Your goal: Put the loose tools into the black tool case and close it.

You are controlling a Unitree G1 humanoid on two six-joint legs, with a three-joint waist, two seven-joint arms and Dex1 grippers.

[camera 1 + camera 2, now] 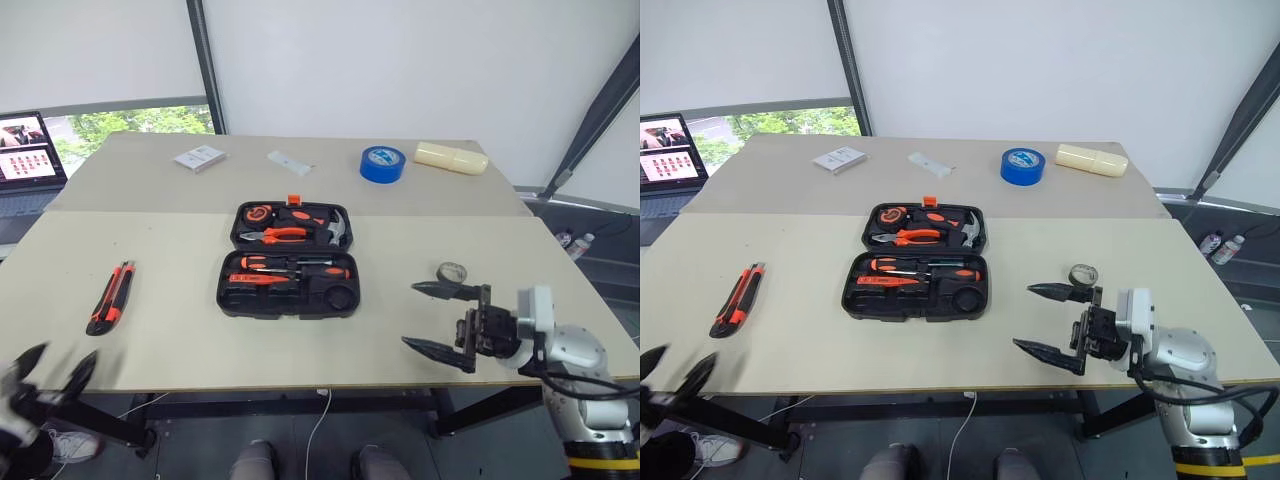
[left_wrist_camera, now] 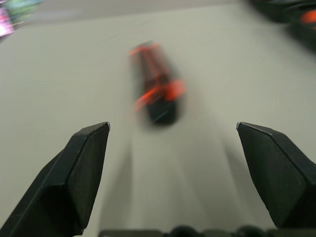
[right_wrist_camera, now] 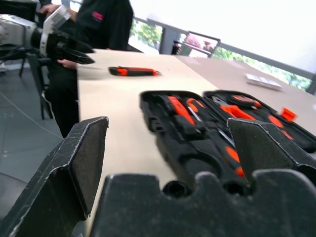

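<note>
With the left claw (image 1: 45, 372) spread at lower left and the right claw (image 1: 440, 318) spread too, square the left one over the utility knife (image 1: 110, 297) lying left of the open black tool case (image 1: 290, 268) on the bench (image 1: 180, 340), gripping mid-body.

Two pale beige rectangular tabletops (image 1: 150, 180) stand pushed together edge to edge on dark metal legs, over a dark grey floor (image 1: 200, 455). Behind them rise plain white wall panels (image 1: 400, 60), split by a slanted dark metal post (image 1: 208, 65). At the far left, a low window (image 1: 140, 125) shows green foliage in daylight, and an open laptop with a lit screen (image 1: 25, 148) sits beside it. A white cable (image 1: 318, 430) hangs from the near table edge.
</note>
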